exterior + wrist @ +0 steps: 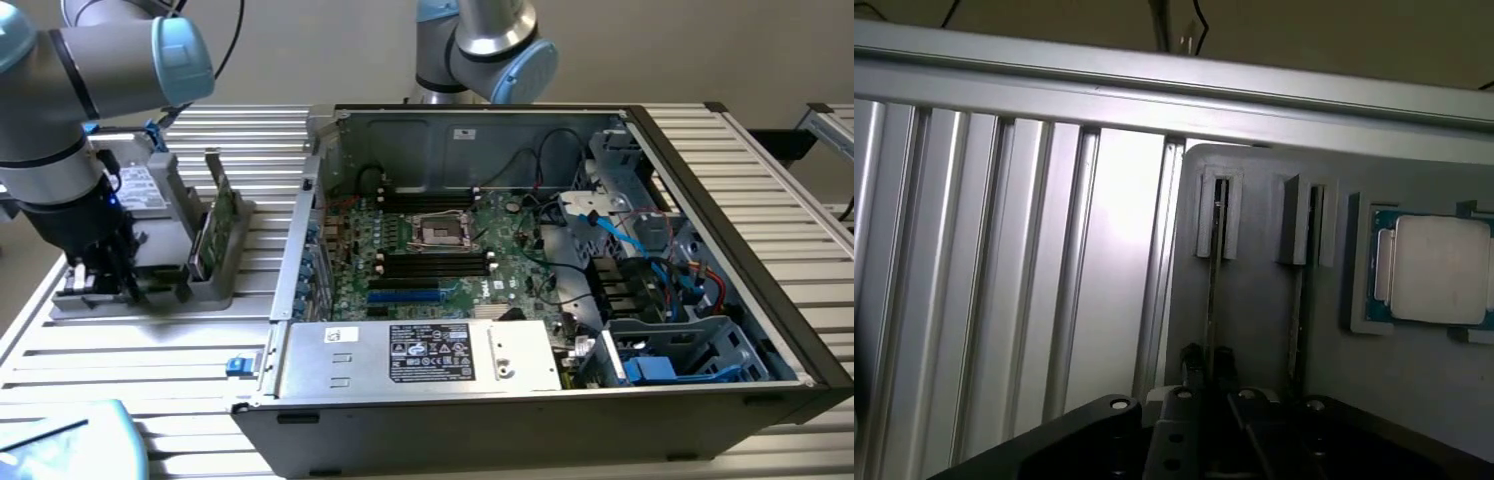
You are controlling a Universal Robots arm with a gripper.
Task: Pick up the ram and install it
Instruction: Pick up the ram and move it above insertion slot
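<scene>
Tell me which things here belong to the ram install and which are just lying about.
Job: ram, gripper at it, black motherboard slots.
Lying about: processor chip, bracketed green card.

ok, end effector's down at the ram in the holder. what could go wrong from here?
1. The ram stands edge-on in a narrow slot of the grey holder. If the end effector sits off-centre on it, the ram could tilt or bind on the way out.
2. The bracketed green card stands in the neighbouring slot, close enough to get knocked.
3. Loose cables hang beside the motherboard slots and could snag.
</scene>
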